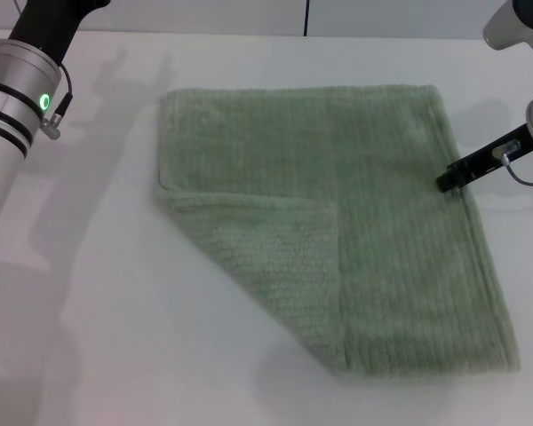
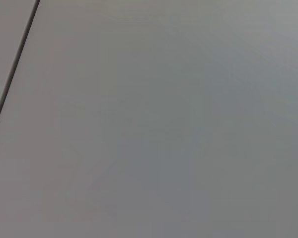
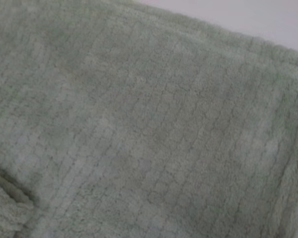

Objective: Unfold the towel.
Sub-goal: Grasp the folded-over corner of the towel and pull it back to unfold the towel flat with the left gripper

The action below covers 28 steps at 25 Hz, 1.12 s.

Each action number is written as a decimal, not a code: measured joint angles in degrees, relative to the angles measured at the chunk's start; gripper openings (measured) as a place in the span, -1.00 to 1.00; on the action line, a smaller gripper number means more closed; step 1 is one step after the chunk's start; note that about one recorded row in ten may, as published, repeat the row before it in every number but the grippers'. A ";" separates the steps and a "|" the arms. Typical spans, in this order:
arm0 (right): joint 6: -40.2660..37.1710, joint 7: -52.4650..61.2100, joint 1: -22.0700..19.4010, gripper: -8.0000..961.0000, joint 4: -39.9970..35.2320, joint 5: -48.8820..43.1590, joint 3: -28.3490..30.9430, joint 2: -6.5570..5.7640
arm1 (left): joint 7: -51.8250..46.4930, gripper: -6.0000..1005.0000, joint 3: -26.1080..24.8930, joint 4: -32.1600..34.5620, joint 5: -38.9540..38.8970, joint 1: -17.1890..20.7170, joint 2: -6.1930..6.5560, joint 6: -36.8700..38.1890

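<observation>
The pale sage-green towel (image 1: 382,222) lies flat on the white table in the head view. Its near-left corner is folded over onto the cloth as a triangular flap (image 1: 266,257), with the fold line running diagonally from the left edge to the near edge. My right gripper (image 1: 451,179) is low at the towel's right hem, about a third of the way down from the far edge. The right wrist view is filled with the towel's ribbed cloth (image 3: 139,124). My left arm (image 1: 18,98) is raised at the far left, away from the towel, and its gripper is out of view.
The white table (image 1: 98,337) shows bare on the left and near sides of the towel. The left wrist view shows only a plain grey surface (image 2: 164,124) with a dark seam line (image 2: 15,69).
</observation>
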 joint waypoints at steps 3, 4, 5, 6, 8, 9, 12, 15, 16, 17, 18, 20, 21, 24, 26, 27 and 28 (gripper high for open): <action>0.00 0.00 0.05 -0.98 0.04 0.00 -0.01 -0.02 | 0.00 0.60 0.00 0.00 0.00 -0.02 0.00 0.01; 0.00 0.00 0.05 -0.98 0.05 0.00 -0.01 -0.02 | 0.00 0.60 0.00 0.00 0.00 -0.03 0.00 0.01; 0.00 0.00 0.05 -0.98 0.05 0.00 -0.01 -0.03 | 0.00 0.60 0.02 0.00 0.00 -0.06 0.00 0.01; 0.00 0.00 0.08 -0.98 0.05 0.00 -0.01 -0.03 | 0.00 0.60 0.02 0.00 0.00 -0.06 0.00 0.01; 0.00 0.00 0.16 -0.98 0.05 0.00 -0.01 -0.04 | 0.00 0.60 0.09 0.00 0.00 -0.11 0.00 -0.02; 0.00 0.00 0.17 -0.98 0.05 0.00 -0.01 -0.05 | 0.00 0.60 0.09 0.00 0.00 -0.11 0.00 -0.02; -0.01 0.00 0.31 -0.98 0.13 -0.02 -0.01 -0.10 | -9.40 0.60 7.24 2.70 0.00 -0.66 0.48 -2.78; -0.03 0.00 0.57 -0.98 0.51 -0.11 -0.01 -0.16 | -19.52 0.59 14.76 8.15 0.01 -0.20 0.58 -7.14; -0.03 0.00 0.57 -0.98 0.51 -0.11 -0.01 -0.16 | -24.18 0.59 19.01 11.17 0.03 0.38 0.70 -9.11; -0.02 0.00 0.66 -0.98 0.67 -0.12 0.00 -0.17 | -26.74 0.59 21.47 13.00 0.03 0.77 0.77 -10.18; -0.03 0.00 0.79 -0.98 0.91 -0.14 -0.01 -0.18 | -31.80 0.60 26.36 16.86 0.03 1.66 0.92 -12.40; 0.06 0.00 1.12 -0.98 1.51 -0.37 0.00 -0.22 | -37.21 0.60 32.04 21.71 0.03 2.90 1.15 -15.13; 0.06 0.00 1.12 -0.98 1.51 -0.37 0.00 -0.22 | -39.73 0.60 34.39 23.71 0.08 3.46 1.30 -16.53; 0.15 0.01 1.22 -0.98 1.65 -0.72 0.03 -0.24 | -48.26 0.60 40.85 29.80 2.97 4.66 2.26 -20.11; 0.18 0.01 1.22 -0.98 1.65 -0.74 0.04 -0.24 | -55.43 0.60 42.37 32.63 9.50 4.66 3.06 -21.00; 0.18 0.01 1.22 -0.98 1.65 -0.75 0.04 -0.25 | -55.43 0.60 42.37 32.63 9.50 4.66 3.06 -21.00; 0.19 0.01 1.22 -0.98 1.65 -0.75 0.04 -0.25 | -61.48 0.60 42.22 34.69 16.16 4.37 3.41 -20.87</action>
